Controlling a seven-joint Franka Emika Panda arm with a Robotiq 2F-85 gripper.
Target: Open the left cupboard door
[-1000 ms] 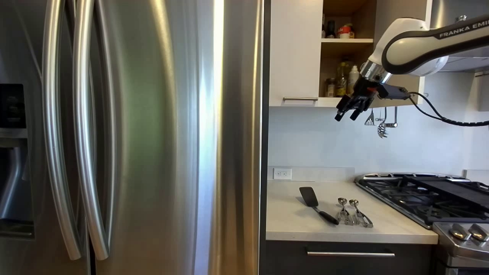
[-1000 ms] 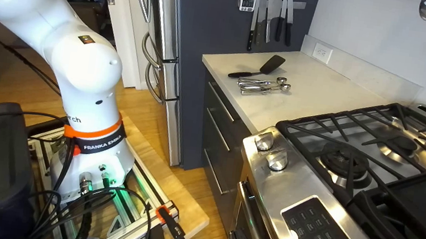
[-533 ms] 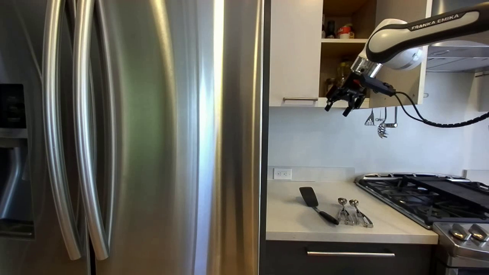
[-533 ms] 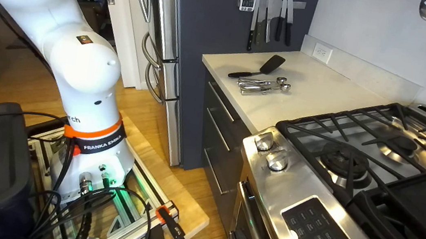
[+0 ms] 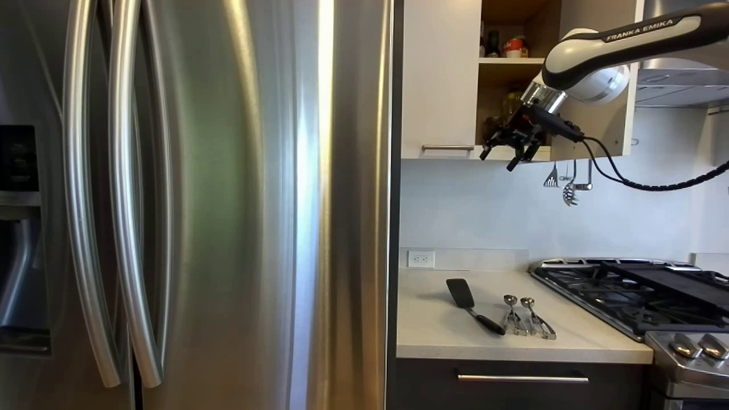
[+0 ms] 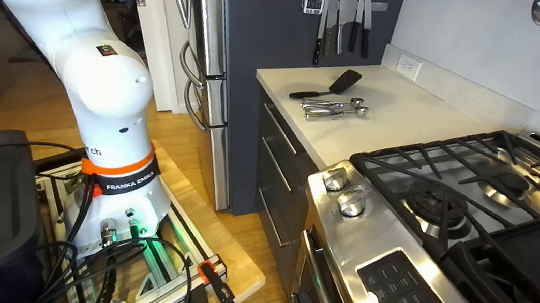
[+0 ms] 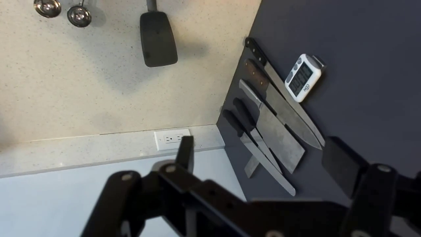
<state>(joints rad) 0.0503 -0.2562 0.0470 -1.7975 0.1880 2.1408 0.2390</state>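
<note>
The left cupboard door (image 5: 439,80) is a flat cream panel beside the fridge in an exterior view, and it is closed. Its slim metal bar handle (image 5: 448,148) runs along the bottom edge. My gripper (image 5: 498,160) is black, tilted down to the left, a little right of the handle and near its height. It is apart from the door. In the wrist view the gripper (image 7: 261,158) has its fingers wide apart with nothing between them. The door and handle do not show in the wrist view. The gripper is out of frame in an exterior view that shows the arm base.
The twin right door (image 5: 615,126) stands open behind the arm, baring shelves (image 5: 518,60) with bottles. The fridge (image 5: 228,228) is at the left. Knives (image 7: 279,135) hang on a dark panel. Below lie a counter (image 6: 400,111), a spatula (image 5: 461,293) and a stove (image 5: 643,296).
My gripper and forearm have moved left in the exterior view, closer to the left door's handle, and the gripper is slightly higher. The doors have not moved.
</note>
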